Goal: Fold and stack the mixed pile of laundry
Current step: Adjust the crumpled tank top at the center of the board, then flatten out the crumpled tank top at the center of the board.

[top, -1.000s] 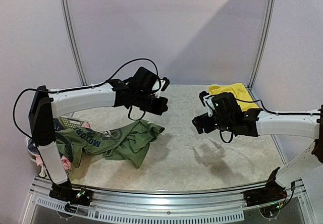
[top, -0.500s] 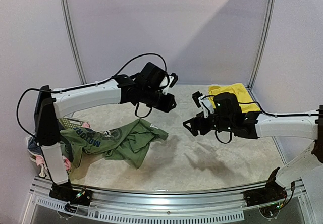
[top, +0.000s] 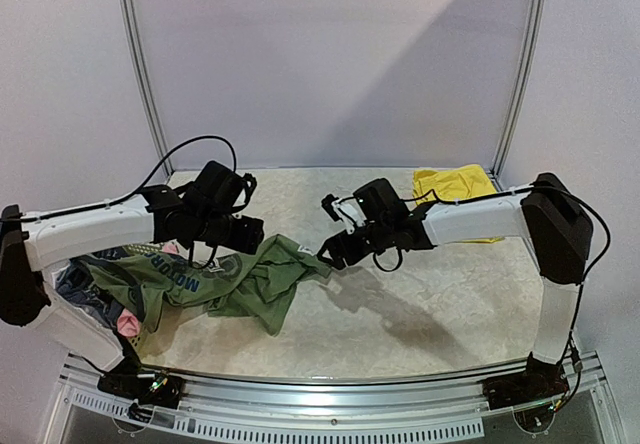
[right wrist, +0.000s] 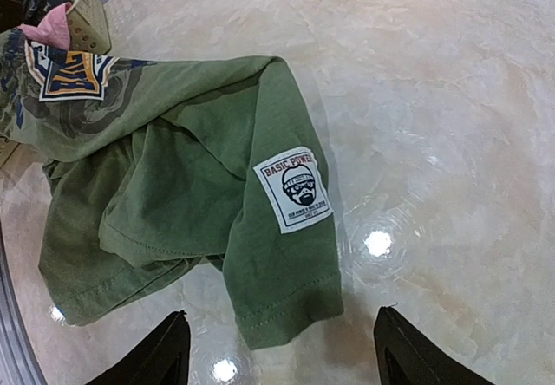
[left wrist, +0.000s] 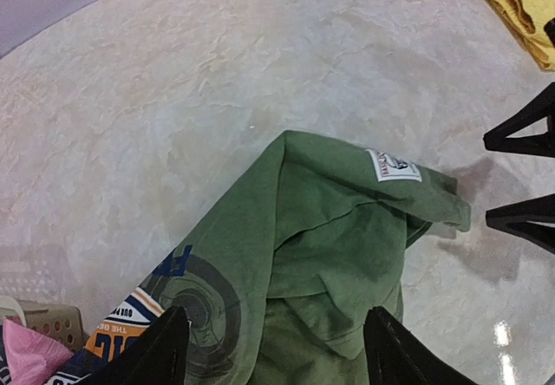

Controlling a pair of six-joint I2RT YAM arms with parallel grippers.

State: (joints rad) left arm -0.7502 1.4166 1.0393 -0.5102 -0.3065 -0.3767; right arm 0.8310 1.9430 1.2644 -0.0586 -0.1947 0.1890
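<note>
Top external view: the olive-green top (top: 250,282) is seen lying crumpled toward the near left corner of the counter (top: 440,309). A pink piece (top: 128,321) and a blue-grey patterned piece (top: 75,282) are bunched with it at the left edge. The yellow shorts (top: 455,181) are laid at the far right corner, well apart from the rest.

The left gripper (top: 245,236) is held above the top's middle, its jaws spread wide with nothing between them. The right gripper (top: 328,256) is poised just over the hem corner that bears the white patch (right wrist: 295,188), its jaws likewise wide apart and empty.

The fabric is judged light, thin and limp, so it can be expected to sag when lifted and to slide easily on the glossy stone. A hold is best taken at the stitched hem beside the patch with the right gripper and at an opposite edge with the left gripper, so that the garment can be drawn flat. Care is called for there, since several folds lie overlapped and more than one layer could be pinched.
</note>
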